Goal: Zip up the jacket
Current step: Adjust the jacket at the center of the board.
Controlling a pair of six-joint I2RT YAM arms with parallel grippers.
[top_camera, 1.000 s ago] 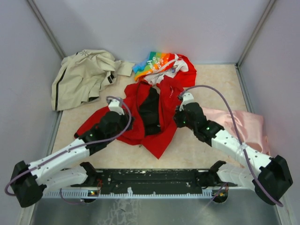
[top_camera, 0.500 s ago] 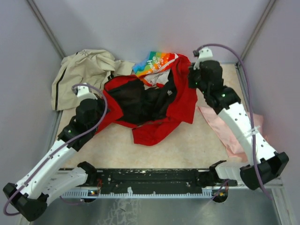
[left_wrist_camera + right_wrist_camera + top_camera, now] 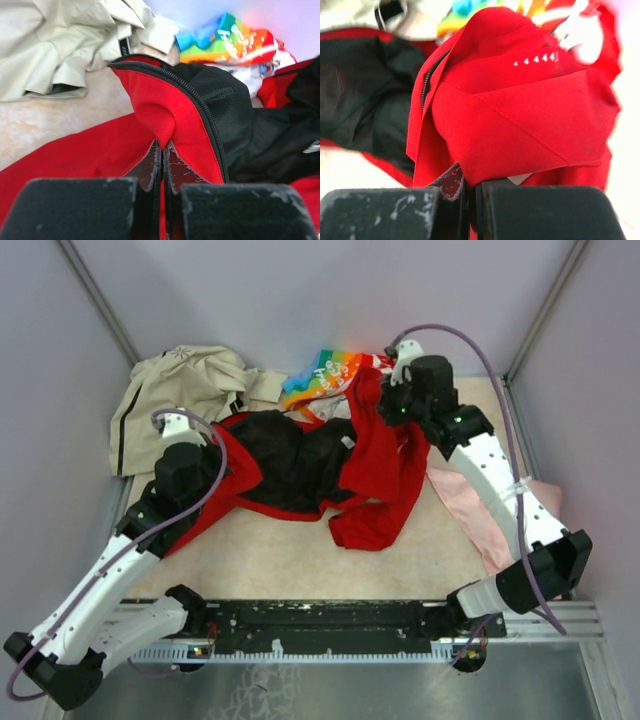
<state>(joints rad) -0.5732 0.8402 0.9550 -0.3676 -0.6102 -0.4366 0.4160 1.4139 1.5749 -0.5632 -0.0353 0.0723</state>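
Note:
The red jacket (image 3: 380, 465) lies spread across the middle of the table, open, with its black lining (image 3: 290, 465) facing up. My left gripper (image 3: 215, 440) is shut on the jacket's left front edge; in the left wrist view the red cloth (image 3: 160, 112) is pinched between the fingertips and the dark zipper line (image 3: 200, 100) runs beside it. My right gripper (image 3: 385, 400) is shut on the jacket's right side, holding it lifted; in the right wrist view a red fold (image 3: 520, 130) with small white logo marks (image 3: 535, 59) fills the jaws.
A beige jacket (image 3: 175, 400) lies at the back left. A rainbow-and-white printed garment (image 3: 325, 372) lies at the back behind the red jacket. A pink cloth (image 3: 490, 510) lies at the right under my right arm. Walls close in the table at the back and sides.
Both arms pulled apart from the middle and spread the jacket open. Since half a second ago, my right gripper came slightly left and the jacket's lower right flap dropped toward the front.

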